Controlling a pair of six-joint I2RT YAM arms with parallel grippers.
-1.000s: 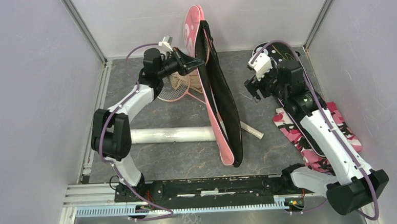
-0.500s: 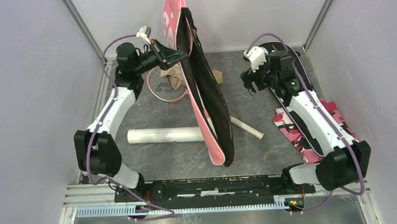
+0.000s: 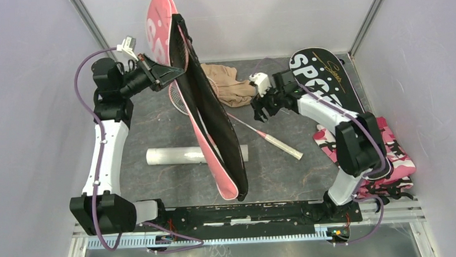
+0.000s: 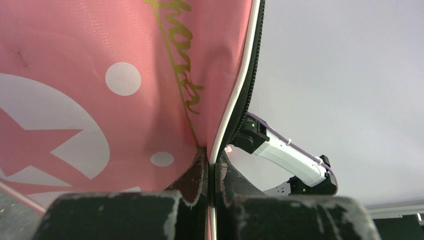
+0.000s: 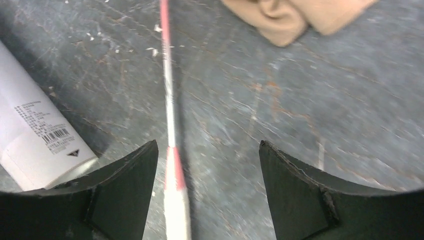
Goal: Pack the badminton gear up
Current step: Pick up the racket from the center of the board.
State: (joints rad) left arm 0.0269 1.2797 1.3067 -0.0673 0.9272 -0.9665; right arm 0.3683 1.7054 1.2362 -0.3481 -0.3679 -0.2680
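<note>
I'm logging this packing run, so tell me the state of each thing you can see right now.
Pink and black cover: lifted, tilted, pinched at its edge.
Left fingers: shut on that cover.
Racket: lying flat, unheld.
Right fingers: open above the racket shaft.
White tube: lying on its side.
Black cover: flat, back right.
Tan cloth: crumpled.

We see a tan cloth (image 3: 230, 85) lying crumpled at the back of the dark grey surface (image 3: 155, 129), near the rear wall (image 3: 267, 14). In the right wrist view, its folded edge (image 5: 295, 17) sits at the top of the picture, and the surface (image 5: 300, 110) there is scratched and flecked with white. A pink camouflage cloth (image 3: 401, 160) lies bunched at the right side, just beside the right wall (image 3: 428, 65) and partly covered. Metal posts (image 3: 94, 32) stand at the back corners. An aluminium rail (image 3: 243, 237) runs along the near edge.
</note>
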